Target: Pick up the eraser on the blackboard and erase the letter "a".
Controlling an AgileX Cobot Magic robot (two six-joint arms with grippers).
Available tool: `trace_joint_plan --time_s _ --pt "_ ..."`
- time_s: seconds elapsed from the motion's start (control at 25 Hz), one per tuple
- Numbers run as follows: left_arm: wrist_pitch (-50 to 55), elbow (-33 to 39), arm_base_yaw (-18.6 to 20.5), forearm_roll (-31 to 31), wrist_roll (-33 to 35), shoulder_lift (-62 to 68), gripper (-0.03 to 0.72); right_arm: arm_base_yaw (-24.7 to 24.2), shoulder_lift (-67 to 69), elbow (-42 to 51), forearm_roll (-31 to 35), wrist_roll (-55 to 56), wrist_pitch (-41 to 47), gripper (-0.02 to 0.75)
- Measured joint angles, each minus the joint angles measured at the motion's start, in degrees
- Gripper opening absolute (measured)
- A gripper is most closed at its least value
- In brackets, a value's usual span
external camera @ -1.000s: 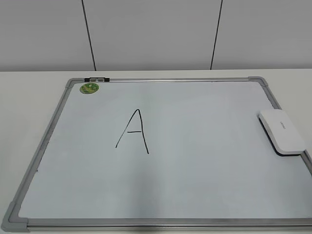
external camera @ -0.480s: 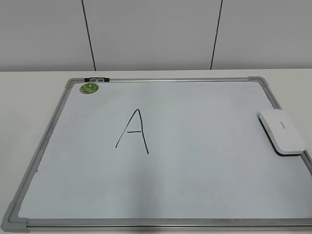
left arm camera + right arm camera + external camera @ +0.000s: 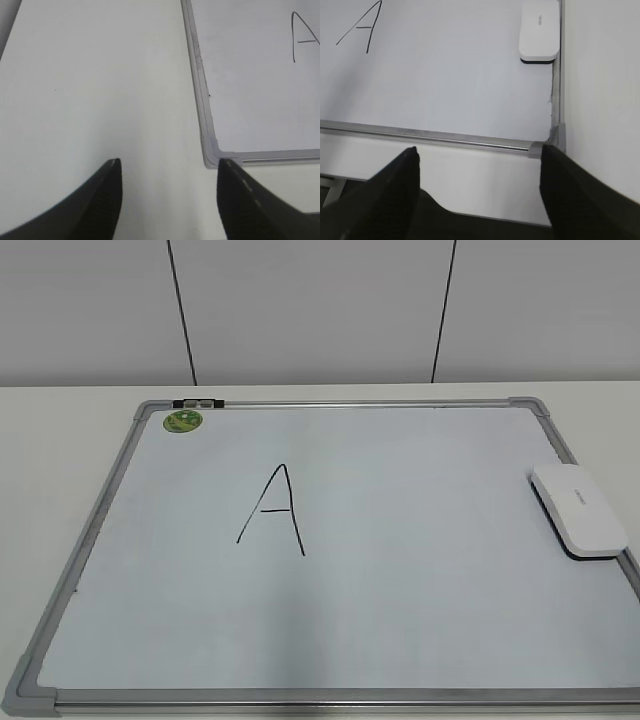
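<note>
The whiteboard (image 3: 420,570), a white board with a grey frame, lies flat on the table. The white eraser (image 3: 578,510) rests on its right edge; it also shows in the right wrist view (image 3: 539,30). A large black capital "A" (image 3: 272,510) is written left of centre. No small letter "a" shows in any view. My left gripper (image 3: 167,165) is open and empty over bare table beside the board's near left corner. My right gripper (image 3: 479,150) is open and empty just off the board's near right corner, well short of the eraser. Neither gripper shows in the exterior view.
A round green sticker (image 3: 183,421) and a small black clip (image 3: 197,401) sit at the board's far left corner. White table surrounds the board (image 3: 75,90). A grey panelled wall (image 3: 320,310) stands behind.
</note>
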Motion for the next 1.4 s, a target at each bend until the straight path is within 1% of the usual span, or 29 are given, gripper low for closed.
trace_joint_plan --time_s 0.16,0.44,1.08,1.4 --pt "0.1 0.0 1.9 0.0 -0.02 -2.7 0.433 -2.43 -3.31 0.0 0.0 0.0 0.11 0.555" --pt "0.37 0.0 4.58 0.0 -0.02 -6.4 0.401 -2.54 -4.61 0.0 0.0 -0.09 0.2 0.555" --pt "0.58 0.0 4.81 0.0 -0.02 -6.8 0.337 -2.54 -4.61 0.0 0.0 -0.09 0.2 0.555" --pt "0.7 0.0 4.81 0.0 -0.02 -6.8 0.336 -2.54 -4.61 0.0 0.11 -0.09 0.2 0.555"
